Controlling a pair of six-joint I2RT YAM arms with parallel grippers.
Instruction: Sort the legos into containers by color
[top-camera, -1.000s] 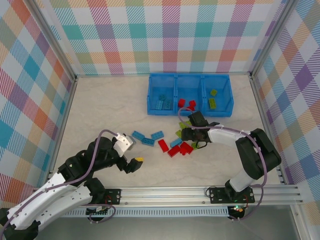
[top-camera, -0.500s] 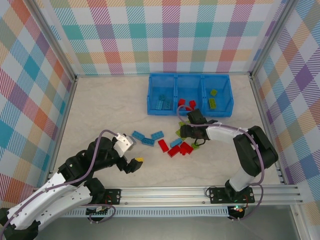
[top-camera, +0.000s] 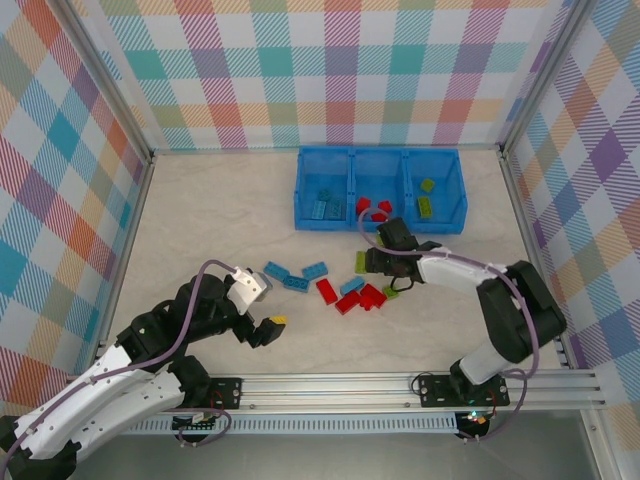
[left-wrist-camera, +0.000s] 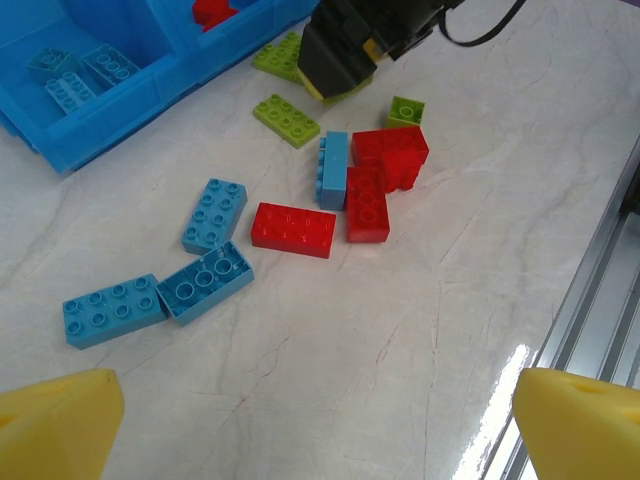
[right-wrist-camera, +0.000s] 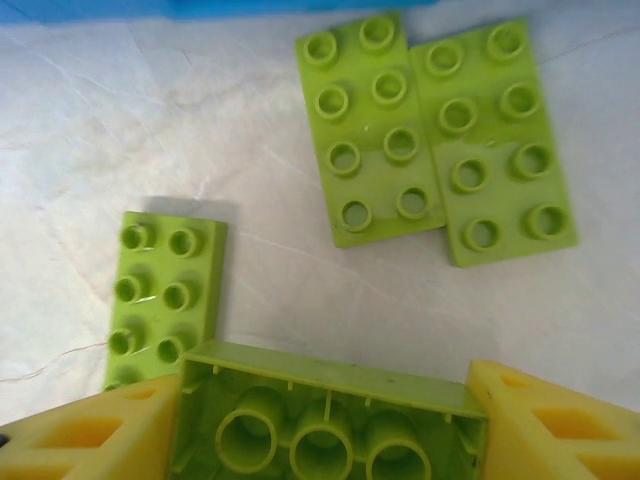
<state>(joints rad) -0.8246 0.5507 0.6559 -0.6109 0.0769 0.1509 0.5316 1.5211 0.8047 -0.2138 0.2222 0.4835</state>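
The right gripper (right-wrist-camera: 325, 425) pinches a green brick (right-wrist-camera: 330, 395) between its two yellow fingers (right-wrist-camera: 90, 435), the brick's hollow underside turned toward the wrist camera. Just beyond its fingertips two more green bricks (right-wrist-camera: 375, 130) lie flat, studs up, touching side by side. A third green brick (right-wrist-camera: 165, 290) lies beside the gripper's left finger, its near end hidden behind that finger. Farther past the fingertips stands the blue tray (top-camera: 330, 224). From above, its left compartment holds sorted blue bricks (top-camera: 322, 203), the middle one sorted red bricks (top-camera: 372, 208), and the right one sorted green bricks (top-camera: 425, 198)

The left gripper (top-camera: 262, 305) is spread wide, its yellow fingertips (left-wrist-camera: 55, 425) well apart over the table (left-wrist-camera: 400, 350). Nearest ahead of it, toward its left finger, lie three loose blue bricks (left-wrist-camera: 205, 283) close together. Beyond them is a flat red brick (left-wrist-camera: 292, 229), then a cluster of a blue brick on edge (left-wrist-camera: 334, 170) touching two red blocks (left-wrist-camera: 366, 203), with the right gripper just past that cluster
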